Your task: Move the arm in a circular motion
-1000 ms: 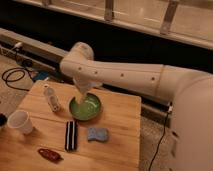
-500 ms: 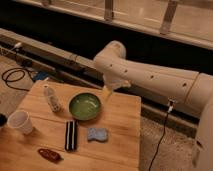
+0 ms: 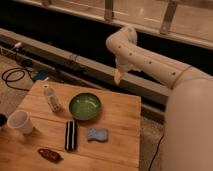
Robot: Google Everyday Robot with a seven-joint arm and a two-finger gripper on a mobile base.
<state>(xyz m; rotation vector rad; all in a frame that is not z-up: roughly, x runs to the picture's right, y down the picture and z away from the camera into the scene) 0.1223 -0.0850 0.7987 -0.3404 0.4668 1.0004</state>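
Note:
The arm [image 3: 155, 65] is a thick cream-white tube with small dark holes, reaching in from the right and bending at a rounded elbow [image 3: 124, 37] near the top centre. Its gripper [image 3: 118, 76], a small yellowish-tan tip, hangs down from the elbow above the far edge of the wooden table [image 3: 120, 135], up and to the right of the green bowl [image 3: 85, 106]. It holds nothing that I can see.
On the table stand a white bottle [image 3: 51, 98], a white cup [image 3: 21, 121], a black rectangular object [image 3: 71, 135], a blue sponge [image 3: 97, 134] and a dark red item [image 3: 48, 154]. Cables [image 3: 15, 76] lie on the floor at left. A long rail [image 3: 80, 62] runs behind.
The arm has swung up and to the right, away from the green bowl. Its elbow went from the left, over the bowl, to the top centre, and the tip is now past the table's far edge.

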